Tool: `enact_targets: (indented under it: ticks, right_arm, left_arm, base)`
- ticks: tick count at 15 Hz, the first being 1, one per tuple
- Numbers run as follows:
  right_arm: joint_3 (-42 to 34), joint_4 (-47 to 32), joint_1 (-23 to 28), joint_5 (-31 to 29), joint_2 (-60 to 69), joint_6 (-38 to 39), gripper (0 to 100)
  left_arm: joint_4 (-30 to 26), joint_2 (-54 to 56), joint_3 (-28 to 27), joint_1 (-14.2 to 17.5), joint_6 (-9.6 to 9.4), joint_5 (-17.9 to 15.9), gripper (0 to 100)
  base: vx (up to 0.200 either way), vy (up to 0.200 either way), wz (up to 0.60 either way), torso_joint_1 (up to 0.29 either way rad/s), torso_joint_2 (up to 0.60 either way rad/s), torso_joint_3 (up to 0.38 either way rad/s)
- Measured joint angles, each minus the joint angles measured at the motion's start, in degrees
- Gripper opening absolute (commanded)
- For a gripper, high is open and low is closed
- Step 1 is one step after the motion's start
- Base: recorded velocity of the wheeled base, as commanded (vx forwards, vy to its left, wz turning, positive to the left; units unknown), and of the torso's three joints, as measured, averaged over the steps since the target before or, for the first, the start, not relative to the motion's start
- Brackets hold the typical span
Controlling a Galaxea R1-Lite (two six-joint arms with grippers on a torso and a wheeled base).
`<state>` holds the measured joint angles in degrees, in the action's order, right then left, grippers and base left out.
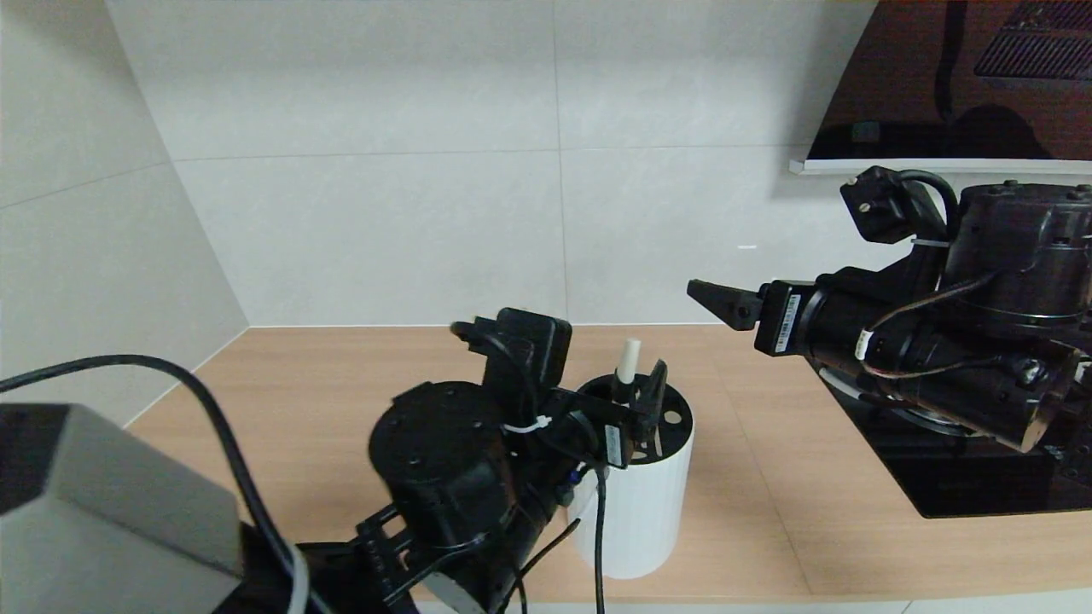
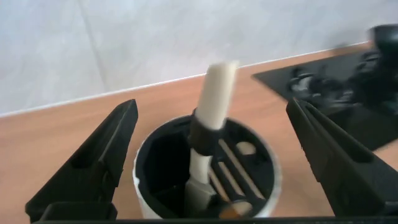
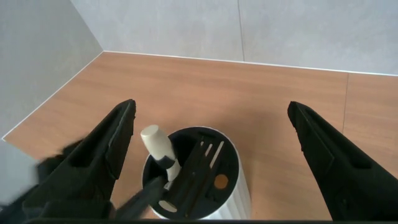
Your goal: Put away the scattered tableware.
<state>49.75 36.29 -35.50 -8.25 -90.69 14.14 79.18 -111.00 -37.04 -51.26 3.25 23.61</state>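
Looking down on a pale wooden desk (image 1: 341, 384) backed by a tiled wall, we find a black cooktop (image 1: 955, 486) set into its right side. The right gripper (image 3: 211, 107) hangs high above the desk, well apart from everything on it, its jaws spread wide with nothing between them. The left gripper (image 2: 211, 115) sits low at the front of the desk, level with the top of a white ribbed holder (image 1: 636, 512). Its jaws are also spread, one on each side of the holder's mouth, clear of the handle that stands between them. The holder stands upright near the desk's front edge, topped with a black slotted insert (image 2: 249, 168). One utensil (image 1: 630, 356), with a white handle and a dark collar, stands in a slot of the insert, leaning slightly. We judge that this piece is already put away and released. The other slots look vacant. Whether more tableware waits elsewhere we cannot tell, so what is left of the task is uncertain. At the least, the left arm needs to lift free of the handle.
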Motion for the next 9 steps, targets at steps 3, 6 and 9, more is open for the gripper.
enact_targets:
  ticks: [3, 6, 9]
  right_arm:
    - [-1.38, 0.00, 1.07, 0.18, 2.88, -0.68, 100]
    - [-2.62, -0.02, 2.12, 0.05, 7.41, -1.43, 100]
    - [-7.91, -0.20, 3.84, -0.23, 14.95, -4.62, 100]
  left_arm:
    - [-1.23, 10.80, 5.40, 1.12, 0.18, -4.35, 100]
    - [-6.45, 22.58, 7.83, 3.83, 0.68, -9.08, 100]
    - [-15.08, 35.52, 11.13, 11.28, 0.95, -11.93, 100]
  base:
    - [0.000, 0.000, 0.00, 0.000, 0.00, 0.000]
    - [0.000, 0.000, 0.00, 0.000, 0.00, 0.000]
    - [0.000, 0.000, 0.00, 0.000, 0.00, 0.000]
